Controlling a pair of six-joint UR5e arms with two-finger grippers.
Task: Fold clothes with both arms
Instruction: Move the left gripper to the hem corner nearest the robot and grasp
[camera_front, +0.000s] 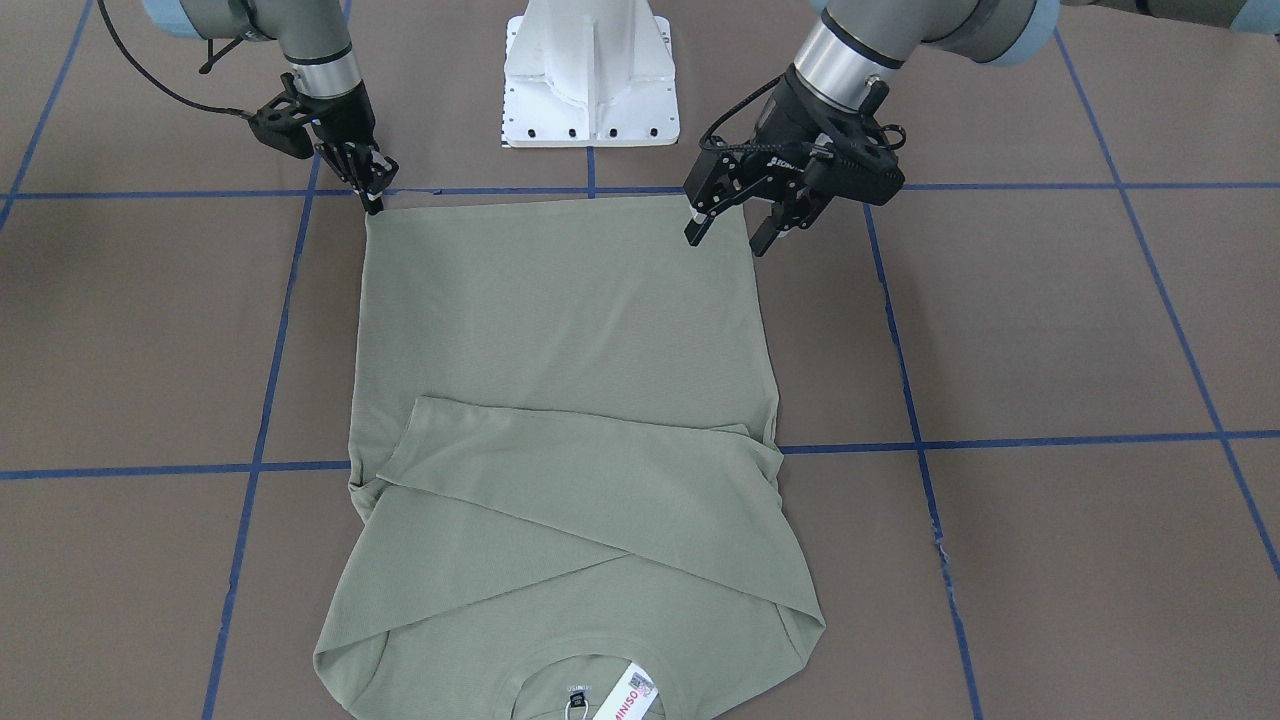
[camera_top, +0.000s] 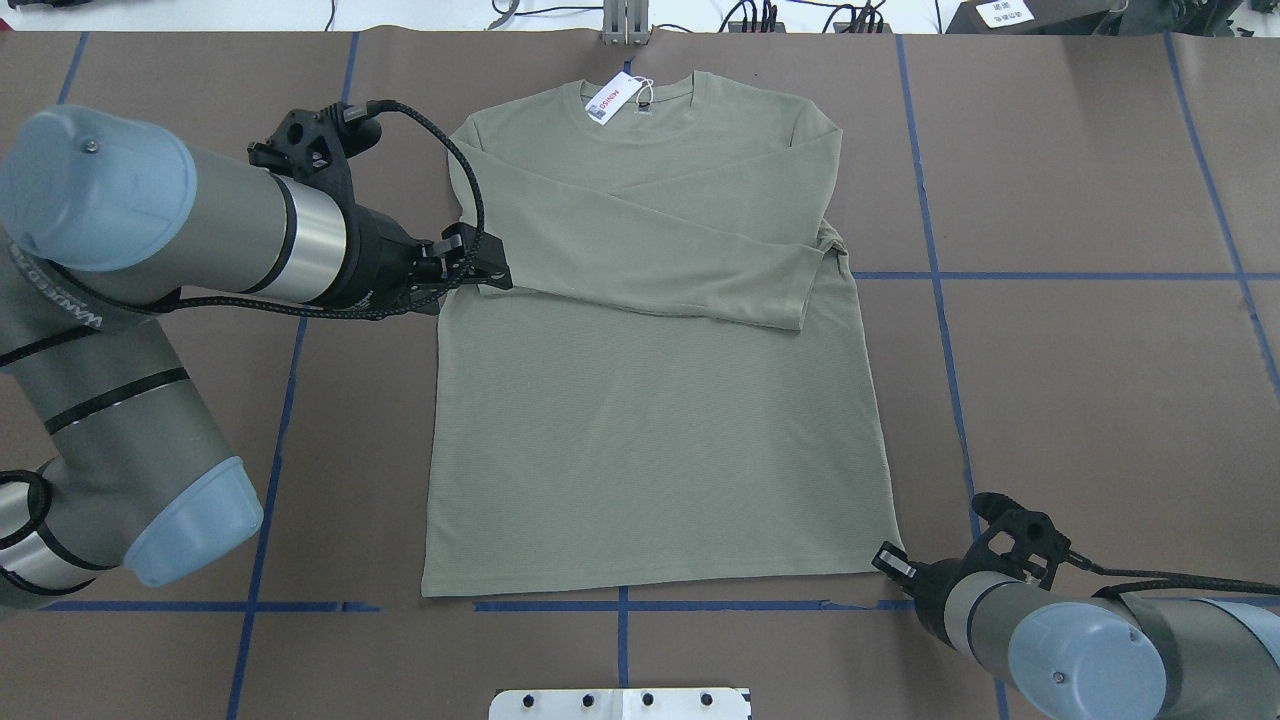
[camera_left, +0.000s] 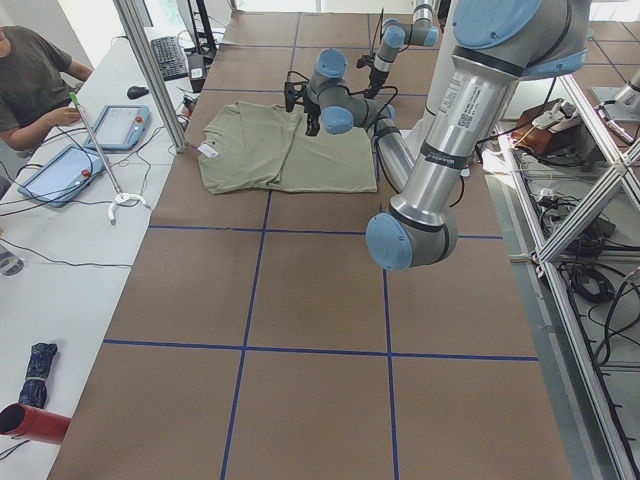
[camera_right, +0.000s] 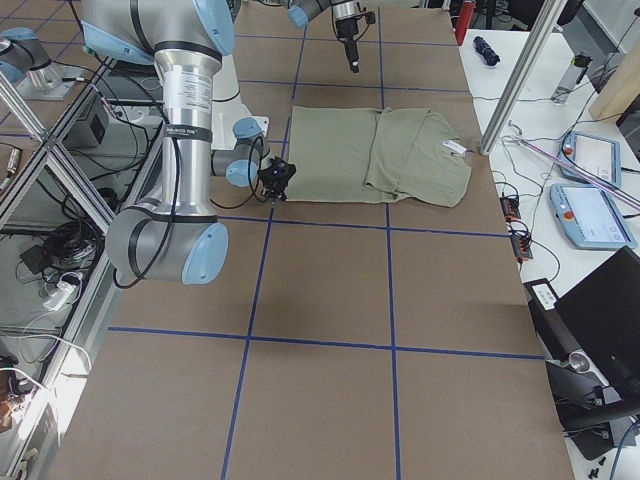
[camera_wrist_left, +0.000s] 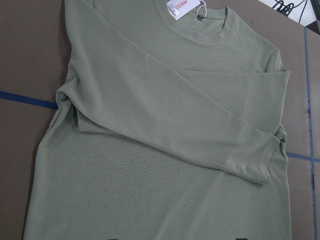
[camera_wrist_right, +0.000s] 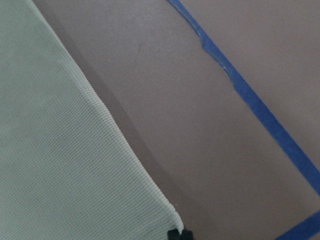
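White pedestal (camera_front: 590, 75) near green shirt (camera_front: 560, 310)

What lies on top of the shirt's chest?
Both sleeves are folded across the shirt, one crossing over the other. The chest fabric under them is hidden.

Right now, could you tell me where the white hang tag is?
In the overhead view, the hang tag lies at the collar of the shirt, top centre.

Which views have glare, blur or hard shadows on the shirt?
Front-facing: even light, shirt sharp, no glare or hard shadows. Overhead: the white strip beyond the far edge of the table is blown out. Right wrist: very close, shirt looks paler, weave slightly soft, right gripper cut off by the bottom edge.
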